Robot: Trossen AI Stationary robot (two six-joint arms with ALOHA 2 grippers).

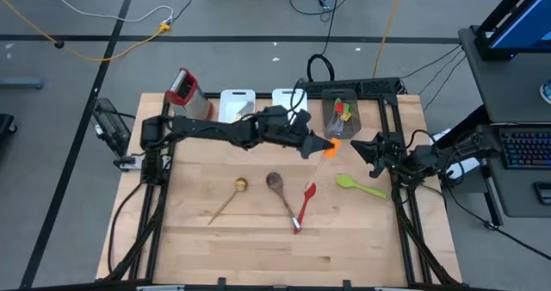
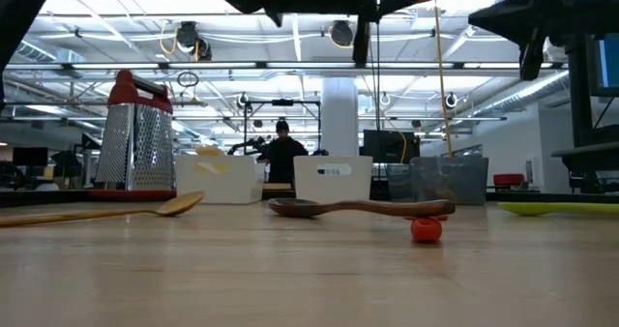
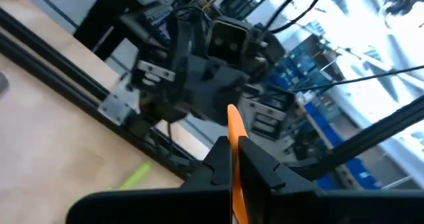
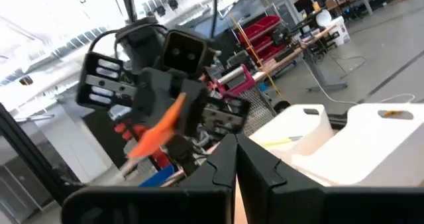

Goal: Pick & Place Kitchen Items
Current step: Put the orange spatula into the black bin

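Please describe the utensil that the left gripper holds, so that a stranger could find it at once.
Look at the grey bin at the table's back right. Just in front of it, the left gripper is shut on the orange spatula, lifted above the wood. It is the only orange utensil, and the only one off the table.

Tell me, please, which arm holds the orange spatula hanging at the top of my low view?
Observer: The left gripper is shut on the orange spatula; that arm reaches across from the table's left side.
Operator: Thank you. Where is the right gripper?
Observer: The right gripper is shut and empty. It sits just to the right of the spatula and points toward it.
Operator: Is anything in the grey bin already?
Observer: Yes, the grey bin holds red, green and yellow utensils, and the spatula hangs by its front edge.
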